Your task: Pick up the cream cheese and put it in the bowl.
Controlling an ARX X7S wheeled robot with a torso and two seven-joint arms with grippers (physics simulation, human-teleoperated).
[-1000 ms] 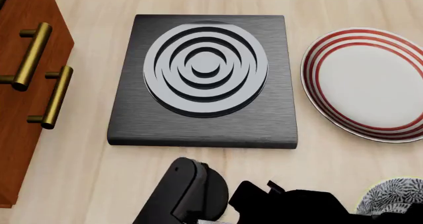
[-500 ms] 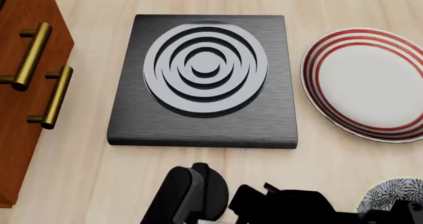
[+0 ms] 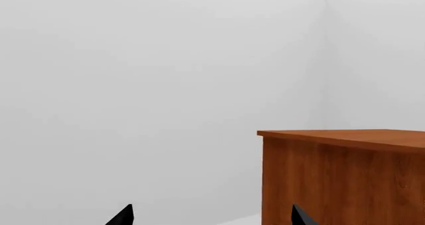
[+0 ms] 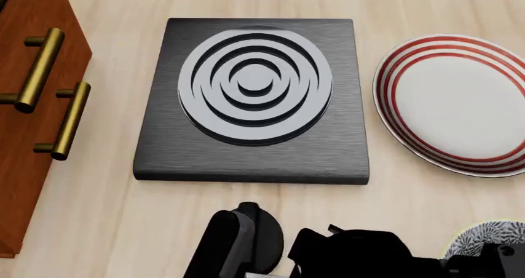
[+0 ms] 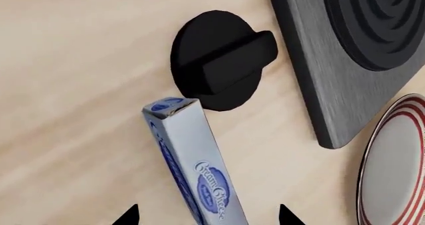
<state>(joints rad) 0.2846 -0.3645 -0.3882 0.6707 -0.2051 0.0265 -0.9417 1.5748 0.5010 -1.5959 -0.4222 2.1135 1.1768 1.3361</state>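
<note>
One cream cheese box fills the near part of the right wrist view: a slim, light blue-grey carton with a dark blue oval logo and white script lettering along its long face, and a second blue oval on its small end panel. It runs lengthwise away from the camera, its near end passing between the two dark fingertips of the right gripper. Only the very tips show, one on each side of the box with a gap to either side, so the jaws stand apart; whether they touch the carton lower down cannot be told.

Just beyond the box's far end, a black round knob with a raised bar sits on the pale wooden bench. Past it lies the dark brushed stove slab with its ringed burner, and beside the slab is the curve of a white plate with red stripes.

From the head view, black arm parts crowd the near edge, and a sliver of the grey-and-white patterned bowl peeks out at the near right corner. The cream cheese is hidden in that view.

Left gripper shows only two dark fingertips set wide apart with nothing between them, facing a white wall and a brown wooden cabinet.
</note>
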